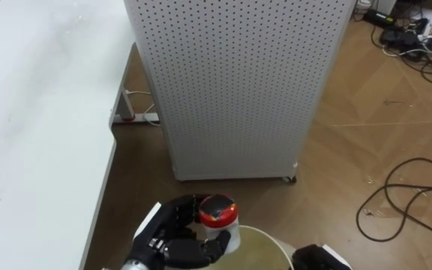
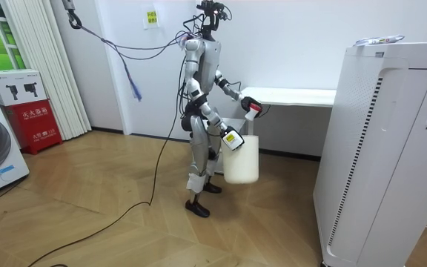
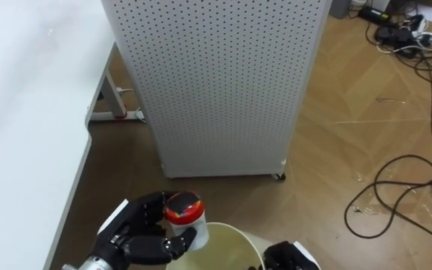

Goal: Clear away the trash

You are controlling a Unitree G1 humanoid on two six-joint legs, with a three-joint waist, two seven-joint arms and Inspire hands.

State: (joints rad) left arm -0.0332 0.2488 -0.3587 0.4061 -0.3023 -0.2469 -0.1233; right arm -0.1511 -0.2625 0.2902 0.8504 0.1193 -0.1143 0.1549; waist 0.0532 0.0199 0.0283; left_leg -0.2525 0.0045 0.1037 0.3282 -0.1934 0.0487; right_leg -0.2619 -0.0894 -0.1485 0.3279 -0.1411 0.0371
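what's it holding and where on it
Left hand grips a red-lidded white container around its body; the white bin hangs from the right hand at its top.

Bright, even indoor light fills the room. The white worktop (image 1: pixel 28 127) on the left is almost washed out with glare. The floor (image 1: pixel 137 180) under its edge lies in soft shadow, deepest beside the perforated cabinet (image 1: pixel 238 82). The left hand (image 1: pixel 172 241), near, reads dark. The wall (image 2: pixel 295 44) is evenly lit.

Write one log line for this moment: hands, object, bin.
left hand: shut on red-capped bottle above white bin | right hand: at bin rim | robot: standing by white table
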